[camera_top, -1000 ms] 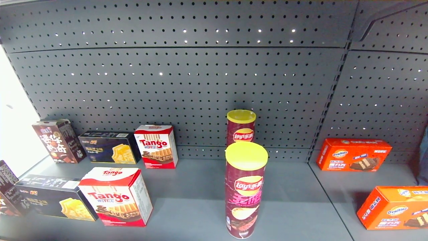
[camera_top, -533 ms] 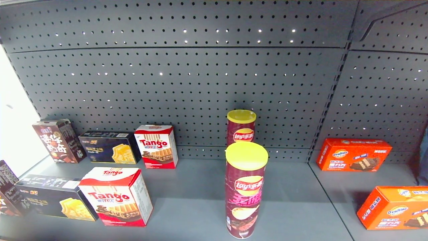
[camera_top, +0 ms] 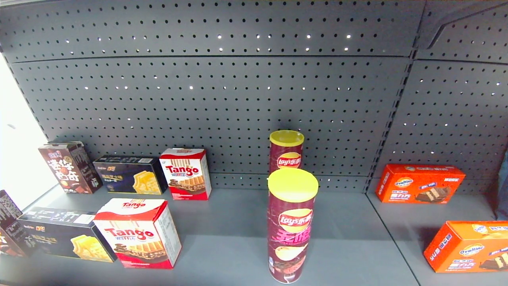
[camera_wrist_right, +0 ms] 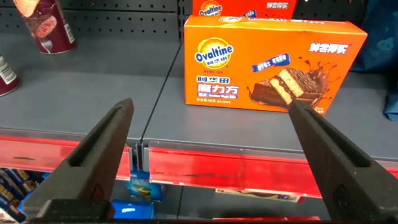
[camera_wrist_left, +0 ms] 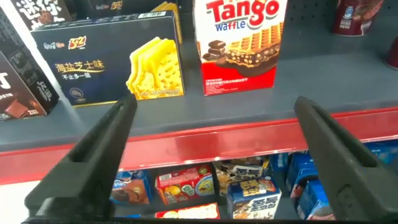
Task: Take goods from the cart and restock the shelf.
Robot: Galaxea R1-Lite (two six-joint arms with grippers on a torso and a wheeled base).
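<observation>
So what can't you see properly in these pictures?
- Rear chip can, head view: its lower part is hidden behind the front chip can.
- Front orange box, head view: cut off by the right edge.
- Dark box, head view: cut off by the left edge.
- Packets below the shelf, left wrist view: their tops are hidden by the red shelf rail, and they are too small to tell apart.

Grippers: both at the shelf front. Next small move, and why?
Probably draw both arms back and turn to the cart for an item: the left gripper and right gripper stand open and empty before the red edge of the shelf.
</observation>
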